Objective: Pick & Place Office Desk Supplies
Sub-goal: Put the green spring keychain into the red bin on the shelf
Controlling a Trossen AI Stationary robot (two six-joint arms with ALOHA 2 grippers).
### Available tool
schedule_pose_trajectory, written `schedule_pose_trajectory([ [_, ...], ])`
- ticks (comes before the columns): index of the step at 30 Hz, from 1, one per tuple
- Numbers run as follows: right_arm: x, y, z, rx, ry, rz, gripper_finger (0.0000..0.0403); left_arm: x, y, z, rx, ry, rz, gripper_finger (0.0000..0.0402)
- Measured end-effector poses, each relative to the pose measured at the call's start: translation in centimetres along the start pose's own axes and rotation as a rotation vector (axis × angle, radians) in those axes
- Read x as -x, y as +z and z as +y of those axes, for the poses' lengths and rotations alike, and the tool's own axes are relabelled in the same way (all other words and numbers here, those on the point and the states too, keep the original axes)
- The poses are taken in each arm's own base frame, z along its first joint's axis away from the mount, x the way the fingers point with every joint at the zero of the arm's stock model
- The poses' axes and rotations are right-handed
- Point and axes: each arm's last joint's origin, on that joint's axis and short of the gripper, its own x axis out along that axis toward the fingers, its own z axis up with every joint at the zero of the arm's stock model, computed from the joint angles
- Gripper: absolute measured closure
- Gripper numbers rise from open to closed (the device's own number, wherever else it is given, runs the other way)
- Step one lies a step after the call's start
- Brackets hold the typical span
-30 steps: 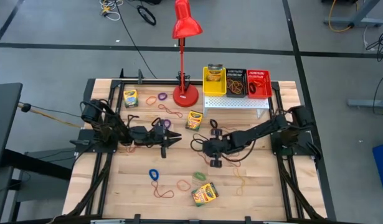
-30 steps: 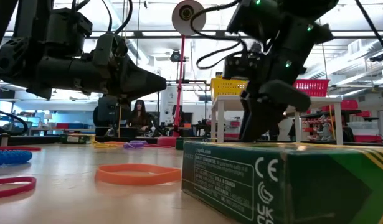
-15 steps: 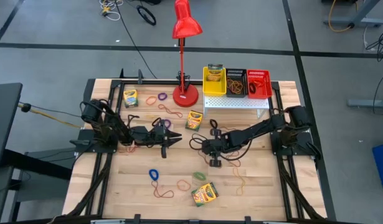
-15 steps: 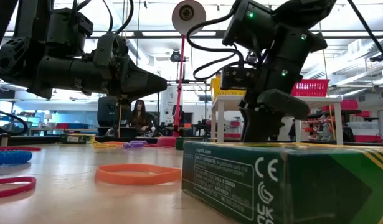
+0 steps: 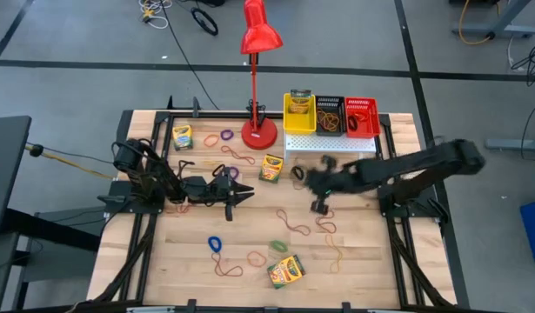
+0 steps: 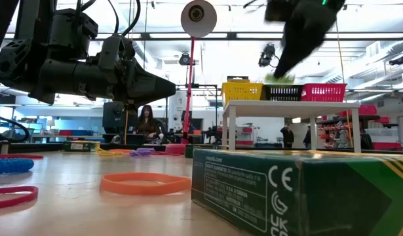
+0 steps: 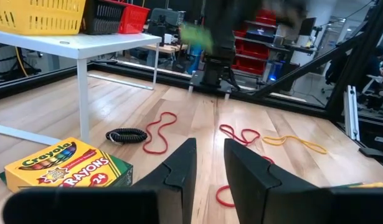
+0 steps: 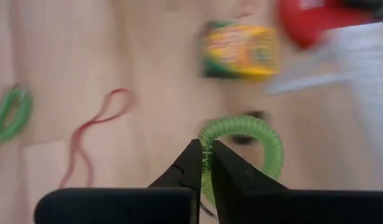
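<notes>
My right gripper point(image 8: 205, 149) is up above the table's middle point(image 5: 322, 181), near the white stand point(image 5: 328, 144), shut on a green coiled band loop point(image 8: 266, 140). The loop shows as a green blur in the low view point(image 6: 274, 78) and in the left wrist view point(image 7: 197, 34). My left gripper point(image 5: 248, 195) stays level over the left half of the table, open, with nothing between its fingers point(image 7: 179, 168). Crayon boxes lie flat at the far left point(image 5: 182, 136), by the lamp point(image 5: 271, 167) and near the front edge point(image 5: 286, 271). Loose bands lie scattered on the wood. My right gripper pinches one side of the green coiled loop's ring point(image 8: 210, 134) between its two fingers. The fingers slant down from above. The loop is lifted clear of the table and most of the ring stands out past the fingertips.
On the white stand sit a yellow basket point(image 5: 299, 113) with a crayon box in it, a black basket point(image 5: 330, 116) and a red basket point(image 5: 361, 117). The red lamp point(image 5: 259, 130) stands beside it. A black coil point(image 7: 127, 135), red bands point(image 5: 293, 222) and a blue band point(image 5: 215, 244) lie about.
My right gripper has risen from the middle of the table and swung toward the far edge and the white stand, carrying the green loop up clear of the wood. In the low view it has left the space above the near crayon box.
</notes>
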Motion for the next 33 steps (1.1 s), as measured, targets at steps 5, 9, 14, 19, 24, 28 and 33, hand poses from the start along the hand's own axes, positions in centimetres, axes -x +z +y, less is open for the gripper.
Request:
schedule_pose_trajectory([
  [5,6.1,1.2,-5.0,-0.128,-0.205,-0.017,0.0381,0.0,0.0,0.0,0.0,0.0,0.0,0.0314],
  [9,8.6,1.8,-9.4,-0.216,-0.331,0.014,0.0381,0.0,0.0,0.0,0.0,0.0,0.0,0.0314],
  [14,8.6,1.0,-15.1,-0.329,-0.387,0.113,0.038,0.0,0.0,0.0,0.0,0.0,0.0,0.0314],
  [19,7.7,-1.5,-20.2,-0.467,-0.42,0.201,0.038,0.0,0.0,0.0,0.0,0.0,0.001,0.0314],
  [24,6.7,-3.7,-22.7,-0.553,-0.368,0.217,0.038,0.0,0.0,0.0,-0.001,0.001,0.002,0.0314],
  [28,5.2,-5.0,-23.4,-0.574,-0.357,0.243,0.038,0.0,0.0,0.0,-0.001,0.0,0.002,0.0314],
  [33,3.7,-5.7,-24.0,-0.58,-0.356,0.274,0.0366,0.0,0.0,0.0,-0.001,0.0,0.002,0.0314],
])
